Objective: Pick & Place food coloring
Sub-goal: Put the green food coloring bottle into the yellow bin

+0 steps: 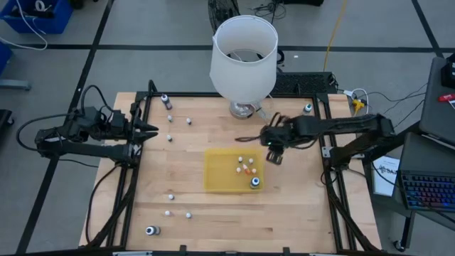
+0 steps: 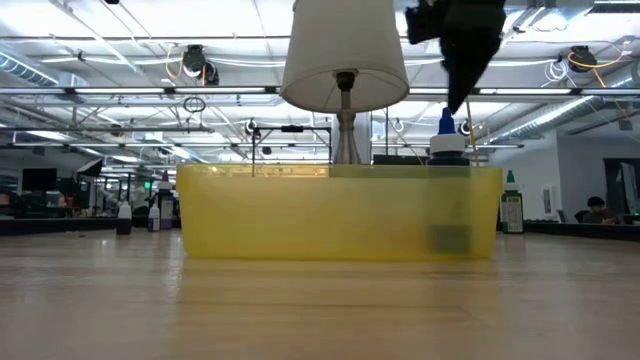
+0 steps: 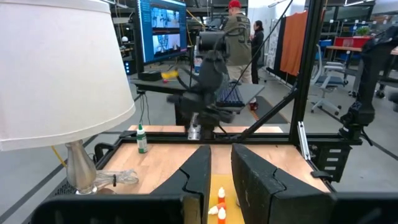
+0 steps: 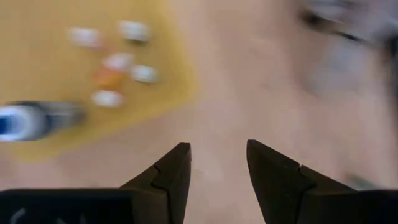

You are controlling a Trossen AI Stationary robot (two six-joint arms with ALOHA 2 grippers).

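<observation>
The food coloring is many tiny bottles. A few whitish ones [image 1: 245, 167] and a dark one with a white-blue top [image 1: 254, 183] lie in the yellow tray [image 1: 220, 178] at mid-table. Others stand loose on the wood, at the far left [image 1: 166, 102], near left [image 1: 171, 196] and far right [image 1: 308, 108]. My right gripper [image 1: 274, 158] hangs open and empty above the tray's far right corner, pointing steeply down; its wrist view shows bare wood between the fingers [image 4: 217, 155] and the tray's bottles [image 4: 118, 62] off to one side. My left gripper [image 1: 153, 130] waits slightly open at the table's left edge.
A lamp with a big white shade [image 1: 243, 57] stands at the far edge, just behind the tray and near my right arm. A black frame [image 1: 328, 153] runs along both table sides. People [image 3: 239, 37] stand in the room beyond. Bare wood lies near the front edge.
</observation>
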